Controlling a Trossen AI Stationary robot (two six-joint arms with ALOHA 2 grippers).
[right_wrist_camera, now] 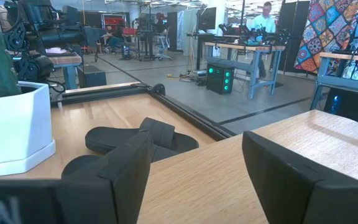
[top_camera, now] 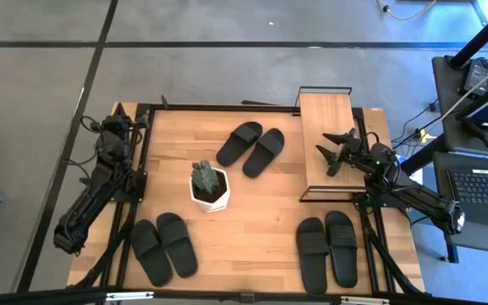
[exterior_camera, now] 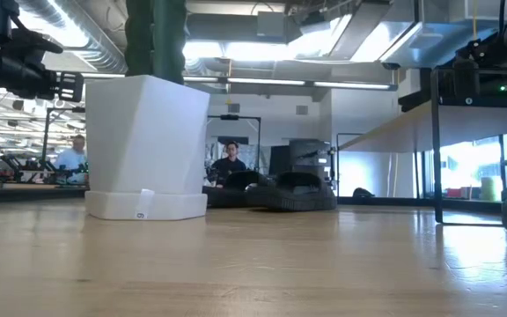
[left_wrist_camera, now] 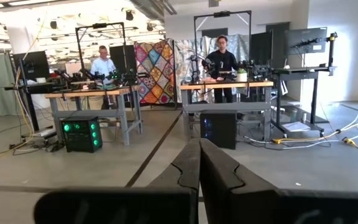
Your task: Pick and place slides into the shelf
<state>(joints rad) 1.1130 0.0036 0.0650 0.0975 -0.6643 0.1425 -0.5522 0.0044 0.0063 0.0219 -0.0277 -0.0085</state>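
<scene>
Three pairs of black slides lie sole-down on the wooden table: one pair at the far middle (top_camera: 251, 146) (right_wrist_camera: 135, 140) (exterior_camera: 275, 194), one at the near left (top_camera: 163, 246), one at the near right (top_camera: 327, 247). The shelf (top_camera: 327, 140) (exterior_camera: 412, 128), a light board on a thin black frame, stands at the far right. My right gripper (top_camera: 330, 152) (right_wrist_camera: 194, 168) hovers open just above the shelf's board (right_wrist_camera: 303, 143), pointing toward the table's left, with nothing between its fingers. My left gripper (top_camera: 118, 114) (left_wrist_camera: 199, 171) is shut at the table's far left corner, pointing out over the floor.
A white pot with a green cactus (top_camera: 210, 188) (exterior_camera: 148, 145) (right_wrist_camera: 11, 124) stands mid-table between the slide pairs. A laptop (top_camera: 485, 186) sits on a stand to the right of the table. People stand at benches in the room beyond.
</scene>
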